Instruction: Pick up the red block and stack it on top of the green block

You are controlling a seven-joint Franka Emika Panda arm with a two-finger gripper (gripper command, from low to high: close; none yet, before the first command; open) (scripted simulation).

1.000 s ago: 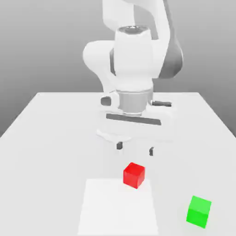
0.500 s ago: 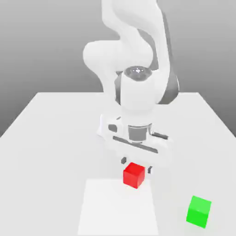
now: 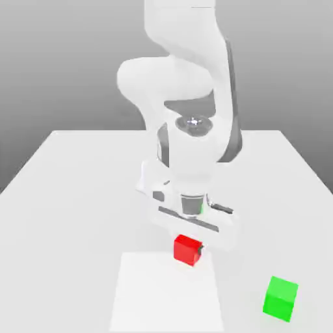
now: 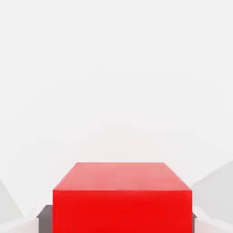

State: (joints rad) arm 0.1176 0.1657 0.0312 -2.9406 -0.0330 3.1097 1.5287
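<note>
Nearest to the viewer, at the exterior view's right, the green block (image 3: 280,299) sat on the white table (image 3: 78,221), well apart from the gripper. Level with it, toward the exterior view's left, a flat white rectangular patch (image 3: 162,296) lay on the table surface. Next in depth, the red block (image 3: 186,250) was located at the far edge of the patch, near its right-hand corner in the exterior view. Whether its underside touched the surface could not be determined.

The gripper (image 3: 188,247) was positioned directly over the red block, pointing down. Its fingers (image 4: 46,220) were closed to the block's width, one against each of two opposite sides, with the block clamped between them. Behind and above, the white arm (image 3: 166,81) rose over the table, with a grey background (image 3: 45,71) beyond.
</note>
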